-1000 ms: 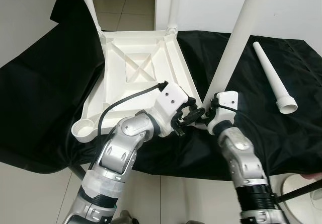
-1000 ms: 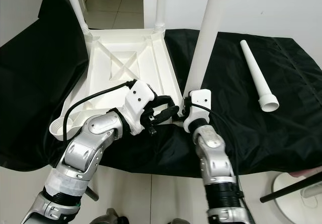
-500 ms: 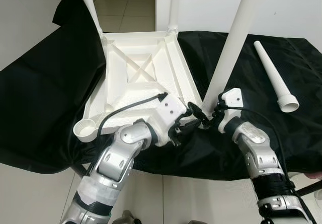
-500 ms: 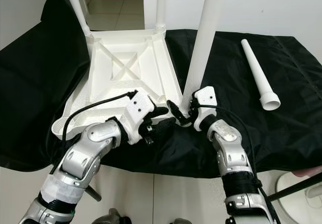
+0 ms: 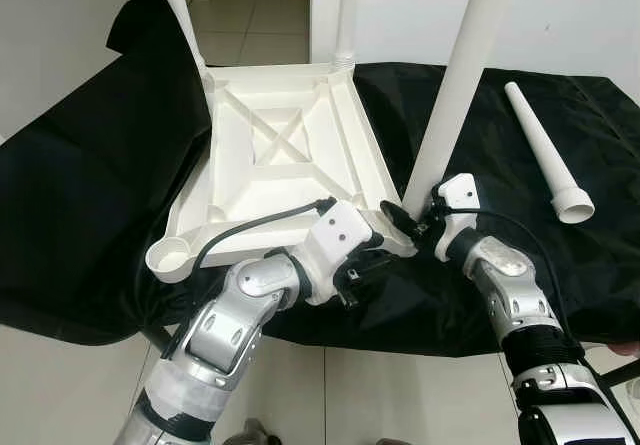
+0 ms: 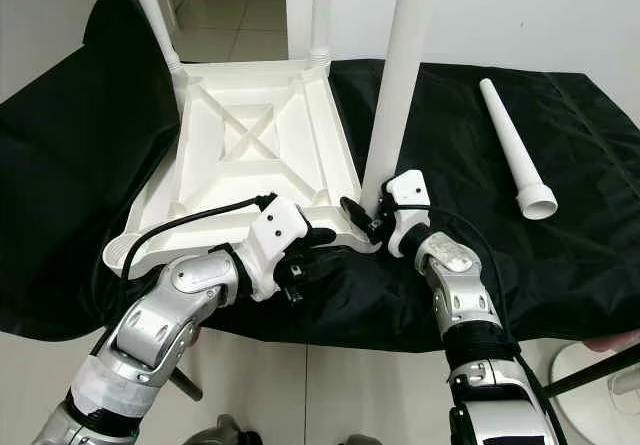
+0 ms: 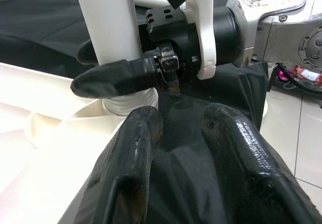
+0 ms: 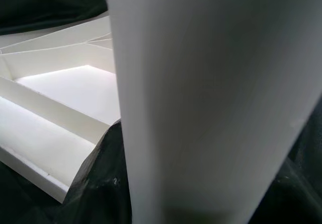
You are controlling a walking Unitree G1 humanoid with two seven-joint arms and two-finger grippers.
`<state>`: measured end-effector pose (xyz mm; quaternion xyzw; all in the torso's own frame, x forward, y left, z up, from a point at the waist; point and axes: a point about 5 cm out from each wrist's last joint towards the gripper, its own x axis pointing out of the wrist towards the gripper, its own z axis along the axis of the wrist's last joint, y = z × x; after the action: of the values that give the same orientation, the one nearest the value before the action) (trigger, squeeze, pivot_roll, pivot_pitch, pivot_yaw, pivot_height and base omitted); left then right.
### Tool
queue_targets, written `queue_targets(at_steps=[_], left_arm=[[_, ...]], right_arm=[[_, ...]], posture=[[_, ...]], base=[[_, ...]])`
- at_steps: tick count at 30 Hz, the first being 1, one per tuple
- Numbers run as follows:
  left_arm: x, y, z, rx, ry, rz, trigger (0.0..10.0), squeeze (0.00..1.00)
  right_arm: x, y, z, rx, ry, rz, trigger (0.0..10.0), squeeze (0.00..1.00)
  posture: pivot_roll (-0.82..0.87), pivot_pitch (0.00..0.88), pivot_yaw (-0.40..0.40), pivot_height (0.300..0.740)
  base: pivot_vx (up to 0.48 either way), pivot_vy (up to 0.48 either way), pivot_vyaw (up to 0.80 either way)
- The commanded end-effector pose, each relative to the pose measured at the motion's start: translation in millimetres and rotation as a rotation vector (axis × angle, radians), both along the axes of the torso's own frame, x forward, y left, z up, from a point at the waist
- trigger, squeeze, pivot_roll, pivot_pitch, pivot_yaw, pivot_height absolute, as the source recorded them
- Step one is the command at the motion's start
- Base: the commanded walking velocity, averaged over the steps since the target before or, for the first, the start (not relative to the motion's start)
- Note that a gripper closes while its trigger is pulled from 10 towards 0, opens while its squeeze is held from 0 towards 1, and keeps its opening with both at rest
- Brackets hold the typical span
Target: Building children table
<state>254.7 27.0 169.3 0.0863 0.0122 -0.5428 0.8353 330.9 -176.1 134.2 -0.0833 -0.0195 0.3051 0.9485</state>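
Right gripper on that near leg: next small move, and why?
Probably keep the right gripper clamped and twist the upright leg down into its corner socket of the upturned tabletop. The ribbed base seems still exposed. The left gripper rests beside that corner.

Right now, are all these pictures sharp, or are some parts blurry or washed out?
Both eye views are sharp and evenly lit, the white tabletop bright against the black cloth. In the left wrist view the left gripper's near fingers are soft and glossy with glare, while the right gripper beyond is crisper. In the right wrist view the table leg is a featureless close blur.
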Motion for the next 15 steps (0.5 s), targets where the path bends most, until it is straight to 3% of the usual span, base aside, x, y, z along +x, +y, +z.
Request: queue_targets(at_steps=[1, 2, 15], left_arm=[[-5.0, -0.6, 1.0, 0.009, 0.007, -0.053, 10.0, 0.00], [-5.2, -0.5, 1.5, 0.008, 0.009, -0.053, 10.0, 0.00], [-4.0, -1.6, 3.1, -0.003, 0.013, -0.043, 10.0, 0.00]], right_arm=[[-4.4, -1.3, -16.0, -0.017, 0.061, 0.001, 1.8, 0.00], [-4.9, -2.2, -16.8, 0.001, 0.066, -0.012, 10.0, 0.00], [-5.3, 7.2, -15.7, 0.081, 0.040, -0.231, 10.0, 0.00]], posture=[[-0.02, 0.008, 0.050, 0.740], [-0.02, 0.011, 0.050, 0.740], [-0.02, 0.005, 0.039, 0.740]], base=[[0.000, 0.000, 0.00], [0.000, 0.000, 0.00], [0.000, 0.000, 0.00]])
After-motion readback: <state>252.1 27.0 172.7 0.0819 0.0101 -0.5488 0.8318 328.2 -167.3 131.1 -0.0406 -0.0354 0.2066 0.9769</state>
